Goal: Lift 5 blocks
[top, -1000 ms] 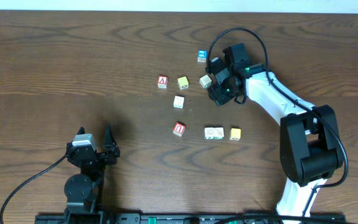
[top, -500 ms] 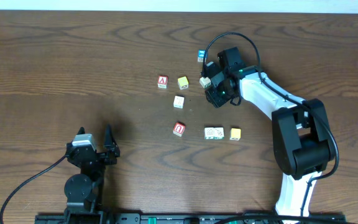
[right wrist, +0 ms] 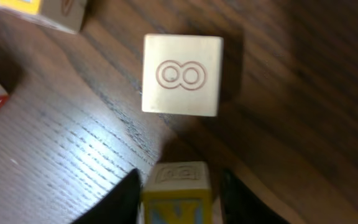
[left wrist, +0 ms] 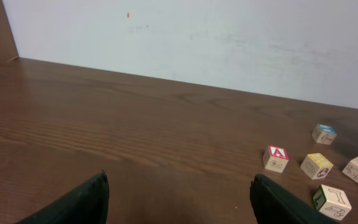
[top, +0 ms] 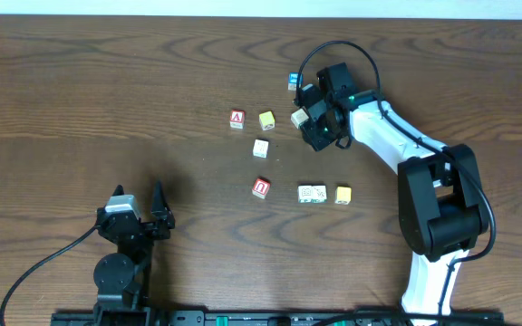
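**Yellow-sided block between the right gripper's fingers, on the right of the scatter**

The yellow-sided block sits squarely between the fingers of the right gripper, near the blue-faced cube. The fingers stand close against its two side faces. Whether they already pinch it cannot be told, nor whether it has left the table. To do the lift well, the pinch should probably be firm on those flat opposite faces before any rise. The rise should go straight up, so the block neither twists out nor clips the figure-eight block lying just ahead. The left gripper rests well apart from the blocks, fingers spread wide with nothing between them.
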Tool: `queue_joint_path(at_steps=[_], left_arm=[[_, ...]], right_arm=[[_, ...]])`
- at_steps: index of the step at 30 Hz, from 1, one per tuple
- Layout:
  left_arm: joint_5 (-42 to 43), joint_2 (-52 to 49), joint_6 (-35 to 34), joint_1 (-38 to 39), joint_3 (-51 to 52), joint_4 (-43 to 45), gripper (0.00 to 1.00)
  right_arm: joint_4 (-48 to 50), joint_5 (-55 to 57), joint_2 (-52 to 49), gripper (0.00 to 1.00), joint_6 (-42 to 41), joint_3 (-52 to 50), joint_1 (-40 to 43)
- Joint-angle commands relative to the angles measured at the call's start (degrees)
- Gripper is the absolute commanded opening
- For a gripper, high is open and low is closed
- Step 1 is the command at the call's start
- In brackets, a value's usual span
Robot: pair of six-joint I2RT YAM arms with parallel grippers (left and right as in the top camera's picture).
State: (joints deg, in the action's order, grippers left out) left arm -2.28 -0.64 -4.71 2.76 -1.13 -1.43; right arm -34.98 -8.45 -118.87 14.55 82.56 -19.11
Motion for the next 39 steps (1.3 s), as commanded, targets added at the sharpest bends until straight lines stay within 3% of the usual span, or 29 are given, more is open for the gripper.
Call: queue_joint_path(at_steps=[1,6,11,21,28,33,39], left_arm=[[-1.4,0.0,-0.5,-0.2,0.9,-2.5,0.73],[-1.4,0.0,-0.5,-0.2,0.9,-2.5,0.73],[-1.4,0.0,-0.5,-0.2,0.9,-2.5,0.73],[-1.4,0.0,-0.5,-0.2,0.9,-2.5,0.73],[-1.4,0.0,-0.5,-0.2,0.9,-2.5,0.73],[-1.4,0.0,-0.5,-0.2,0.9,-2.5,0.73],[-1.4,0.0,-0.5,-0.2,0.9,-2.5,0.73]], right_arm=[[-2.0,0.7,-0.2,0.3,-0.8,3.3,-0.5],[-3.8,0.9,-0.2,0.33,-0.8,3.7,-0.5],[-4.5,0.9,-0.2,0.43,-0.8,3.7,-0.5],[-5.8,0.9,-0.2,0.29,-0.8,3.7,-0.5],[-6.5,0.9,-0.2,0.4,-0.8,3.7,-0.5],[-6.6,0.9,-0.2,0.33,-0.8,3.7,-0.5],[-6.7,0.9,-0.2,0.38,-0.8,3.6,-0.5]])
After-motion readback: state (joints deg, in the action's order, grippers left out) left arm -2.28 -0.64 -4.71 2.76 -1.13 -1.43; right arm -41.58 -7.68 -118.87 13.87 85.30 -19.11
